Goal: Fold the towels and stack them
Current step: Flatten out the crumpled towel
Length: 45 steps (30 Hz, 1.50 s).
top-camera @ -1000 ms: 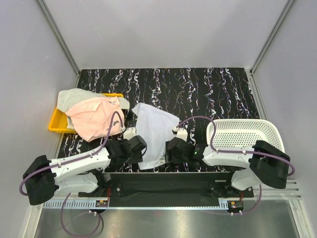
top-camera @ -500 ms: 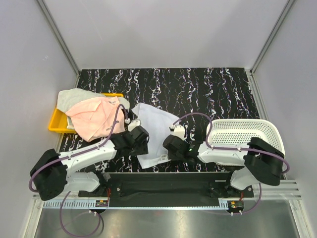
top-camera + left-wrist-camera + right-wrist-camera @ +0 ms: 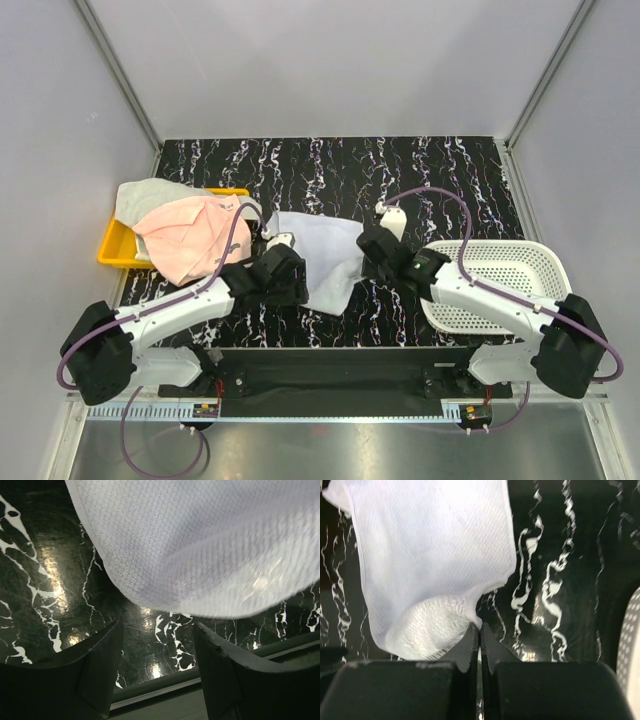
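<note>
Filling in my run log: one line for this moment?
step: folding pale towel | left gripper: open, holding nothing | right gripper: shut on pale towel edge

Two black two-finger grippers show, the left gripper (image 3: 157,665) and the right gripper (image 3: 480,630). Three towels can be counted: one pale whitish waffle-weave cloth towel (image 3: 325,262) between the two grippers, one pale pink cloth towel (image 3: 190,240) to the left of the left gripper, and one crumpled off-white cloth towel (image 3: 150,195) just beyond the pink one. There is one yellow plastic tray (image 3: 110,250) on that same side, and one white mesh plastic basket (image 3: 500,262) to the right of the right gripper
</note>
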Each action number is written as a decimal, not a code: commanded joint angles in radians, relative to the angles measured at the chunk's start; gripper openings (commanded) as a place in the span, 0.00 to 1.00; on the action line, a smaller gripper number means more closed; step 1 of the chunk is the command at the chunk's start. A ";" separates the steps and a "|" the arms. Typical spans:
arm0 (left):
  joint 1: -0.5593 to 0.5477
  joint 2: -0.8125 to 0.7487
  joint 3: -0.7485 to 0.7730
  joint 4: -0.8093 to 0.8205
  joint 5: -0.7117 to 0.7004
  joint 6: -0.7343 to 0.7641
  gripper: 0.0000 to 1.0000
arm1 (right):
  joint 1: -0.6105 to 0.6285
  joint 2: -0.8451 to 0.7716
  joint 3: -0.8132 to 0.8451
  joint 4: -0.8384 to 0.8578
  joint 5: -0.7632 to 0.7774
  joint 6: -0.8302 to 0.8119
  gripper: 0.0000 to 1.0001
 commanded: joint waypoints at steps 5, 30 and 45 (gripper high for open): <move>0.003 -0.034 -0.011 0.153 0.115 0.049 0.58 | -0.063 0.075 0.213 -0.056 0.008 -0.148 0.00; -0.020 0.269 0.108 0.152 -0.324 -0.142 0.66 | -0.092 0.239 0.524 -0.156 -0.023 -0.192 0.00; 0.202 0.449 0.360 0.266 -0.270 0.018 0.19 | -0.158 0.264 0.515 -0.112 0.006 -0.237 0.00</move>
